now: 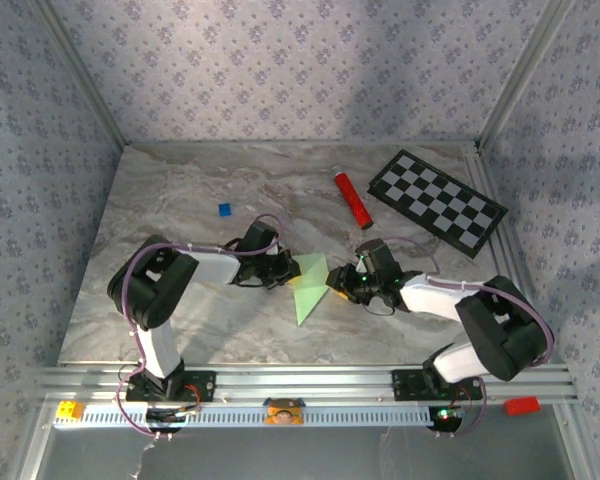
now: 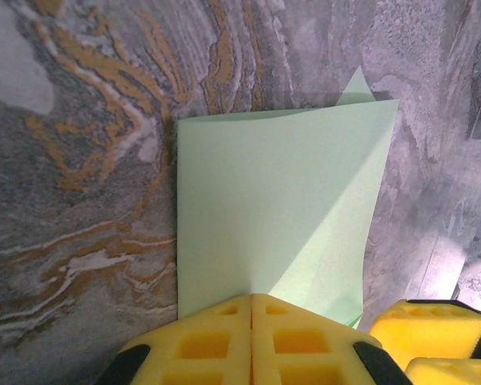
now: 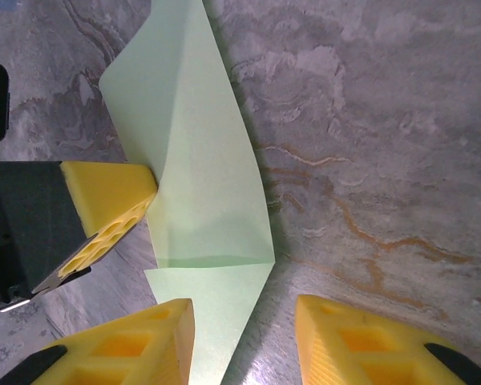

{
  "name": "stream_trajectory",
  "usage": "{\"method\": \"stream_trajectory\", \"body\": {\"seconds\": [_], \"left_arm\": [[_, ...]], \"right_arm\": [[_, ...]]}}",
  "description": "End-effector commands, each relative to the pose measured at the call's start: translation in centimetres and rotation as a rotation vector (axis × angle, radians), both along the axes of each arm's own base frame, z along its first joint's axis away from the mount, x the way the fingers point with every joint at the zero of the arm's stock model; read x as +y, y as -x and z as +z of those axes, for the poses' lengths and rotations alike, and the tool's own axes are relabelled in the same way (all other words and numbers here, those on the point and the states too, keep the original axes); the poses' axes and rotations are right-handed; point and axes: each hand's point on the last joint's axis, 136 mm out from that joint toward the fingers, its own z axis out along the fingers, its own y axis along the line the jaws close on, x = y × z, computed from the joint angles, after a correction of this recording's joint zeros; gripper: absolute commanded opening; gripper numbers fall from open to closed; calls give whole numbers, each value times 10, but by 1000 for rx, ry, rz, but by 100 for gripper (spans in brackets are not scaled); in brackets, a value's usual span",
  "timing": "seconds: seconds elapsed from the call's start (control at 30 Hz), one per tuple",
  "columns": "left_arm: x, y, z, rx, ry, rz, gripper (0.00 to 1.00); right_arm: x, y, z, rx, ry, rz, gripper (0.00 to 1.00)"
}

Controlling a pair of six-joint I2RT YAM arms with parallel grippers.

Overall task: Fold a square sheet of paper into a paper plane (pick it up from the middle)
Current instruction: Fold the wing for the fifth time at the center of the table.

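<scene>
Lying partly folded near the middle of the marble desk [image 1: 180, 200], the square sheet of paper [image 1: 310, 285] sits between the two arms, one flap raised along a crease. The left end effector [image 1: 286, 268] has its yellow fingers [image 2: 200, 345] pressed tight together at the sheet's edge; pinching it or only pushing on it, cannot tell. The right end effector [image 3: 244, 305] stands with jaws apart, the sheet's pointed corner lying in the gap, ungripped.

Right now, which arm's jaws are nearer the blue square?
Left. Left jaws meet the green paper on the side facing the blue square; right jaws sit beyond it.
</scene>
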Motion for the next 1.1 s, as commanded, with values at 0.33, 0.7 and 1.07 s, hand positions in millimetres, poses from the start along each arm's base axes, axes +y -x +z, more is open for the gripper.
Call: {"method": "stream_trajectory", "body": {"seconds": [0.33, 0.7, 1.07], "left_arm": [[9, 7, -17, 24, -39, -5, 7], [9, 7, -15, 19, -44, -10, 7], [9, 6, -15, 16, -54, -19, 7]], "right_arm": [[9, -18, 3, 40, -60, -4, 40], [20, -25, 5, 28, -110, 28, 37], [27, -32, 7, 5, -164, 139, 34]]}}
